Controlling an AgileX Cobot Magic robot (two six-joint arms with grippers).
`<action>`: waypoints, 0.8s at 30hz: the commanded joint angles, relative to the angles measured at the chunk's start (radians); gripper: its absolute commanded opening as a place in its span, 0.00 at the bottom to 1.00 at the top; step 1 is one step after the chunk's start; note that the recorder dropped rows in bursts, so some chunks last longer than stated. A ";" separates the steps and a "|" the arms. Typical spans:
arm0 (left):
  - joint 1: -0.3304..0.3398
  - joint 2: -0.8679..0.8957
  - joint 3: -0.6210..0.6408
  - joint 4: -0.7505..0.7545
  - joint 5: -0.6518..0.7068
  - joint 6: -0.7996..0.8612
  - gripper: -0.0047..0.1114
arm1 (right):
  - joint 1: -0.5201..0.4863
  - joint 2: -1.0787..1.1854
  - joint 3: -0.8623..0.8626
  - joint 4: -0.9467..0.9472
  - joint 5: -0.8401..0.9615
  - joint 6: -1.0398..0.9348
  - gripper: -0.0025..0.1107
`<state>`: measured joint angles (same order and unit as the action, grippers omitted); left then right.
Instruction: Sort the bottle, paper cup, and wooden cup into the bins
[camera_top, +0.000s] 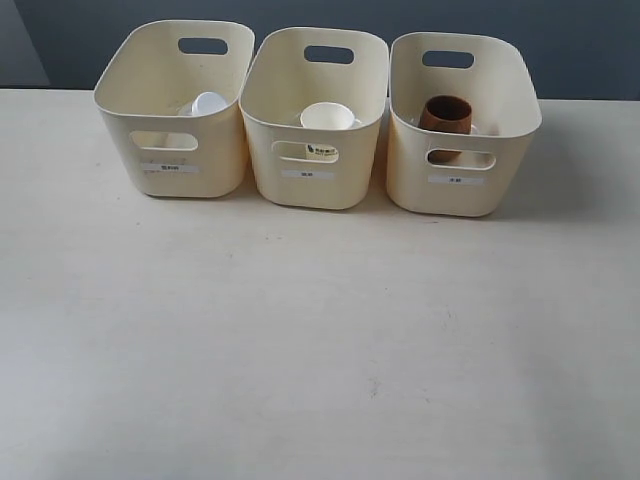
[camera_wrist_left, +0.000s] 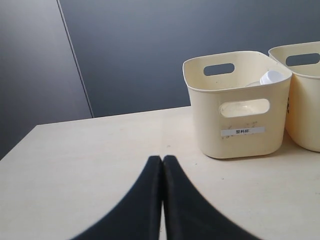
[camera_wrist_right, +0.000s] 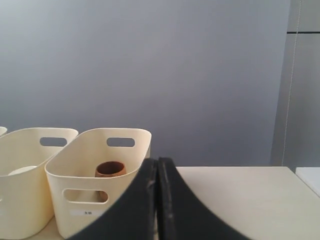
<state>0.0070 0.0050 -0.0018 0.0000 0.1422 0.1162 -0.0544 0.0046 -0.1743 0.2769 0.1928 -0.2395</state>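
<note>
The pale bench (camera_top: 320, 350) carries three cream bins in a row along its far edge, side by side and nearly touching. Each bin has cut-out handles and a small white label on the front.

1. Left bin (camera_top: 215, 165): contains the bottle (camera_top: 208, 103). Only its white cap end shows clearly over the rim.
2. Middle bin (camera_top: 262, 165): contains the paper cup (camera_top: 327, 117), upright, mouth up. Its dark printed mark is visible through the front handle cut-out.
3. Right bin (camera_top: 410, 185): contains the wooden cup (camera_top: 446, 114), upright, dark inside facing up.

The left fingers (camera_wrist_left: 147, 200) are pressed together with nothing between them, above bare bench near the left bin. The right fingers (camera_wrist_right: 142, 200) are likewise pressed together and empty, beside the right bin.
</note>
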 joint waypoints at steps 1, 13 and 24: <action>0.000 -0.005 0.002 0.000 -0.007 -0.001 0.04 | -0.005 -0.005 0.058 0.001 -0.063 -0.039 0.02; 0.000 -0.005 0.002 0.000 -0.007 -0.001 0.04 | -0.005 -0.005 0.174 -0.365 -0.211 0.300 0.02; 0.000 -0.005 0.002 0.000 -0.007 -0.001 0.04 | -0.005 -0.005 0.174 -0.382 -0.133 0.294 0.02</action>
<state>0.0070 0.0050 -0.0018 0.0000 0.1422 0.1162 -0.0544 0.0046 -0.0041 -0.0932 0.0495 0.0514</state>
